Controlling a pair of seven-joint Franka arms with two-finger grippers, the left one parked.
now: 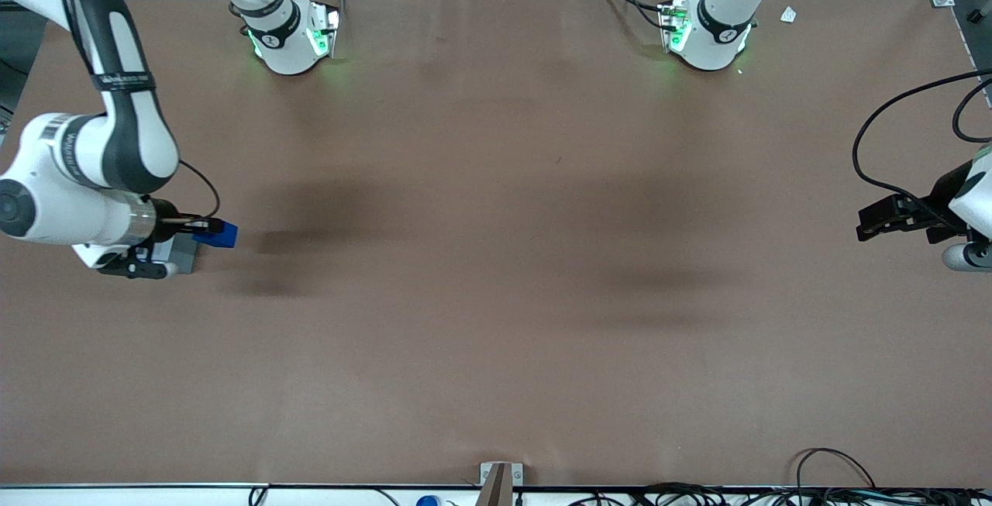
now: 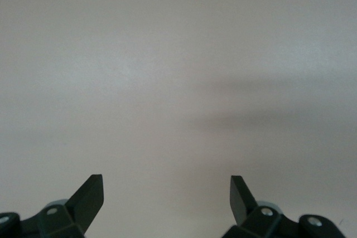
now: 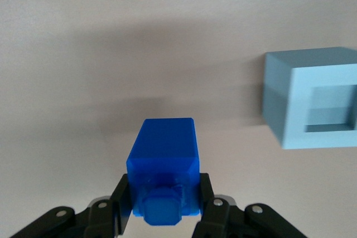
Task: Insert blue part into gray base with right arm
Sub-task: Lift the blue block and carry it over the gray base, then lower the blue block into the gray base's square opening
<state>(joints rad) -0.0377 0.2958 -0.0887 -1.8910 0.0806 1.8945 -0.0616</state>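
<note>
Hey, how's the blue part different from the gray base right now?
The blue part is bright blue and the smaller; the gray base is pale gray and bulkier. The blue part is held in the pincer, at the working arm's end of the table, apart from the base, which sits on the table. The blue part carries a nub; the base has a square socket. Both are blocky plastic.

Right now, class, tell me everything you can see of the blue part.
The blue part is a small bright-blue block, smooth like plastic, with a smaller nub on one end. The right arm's gripper holds it, jaws shut on its sides near the nub end. It appears to be held above the brown table at the working arm's end, beside the gray base, not in its square socket and apart from it.
</note>
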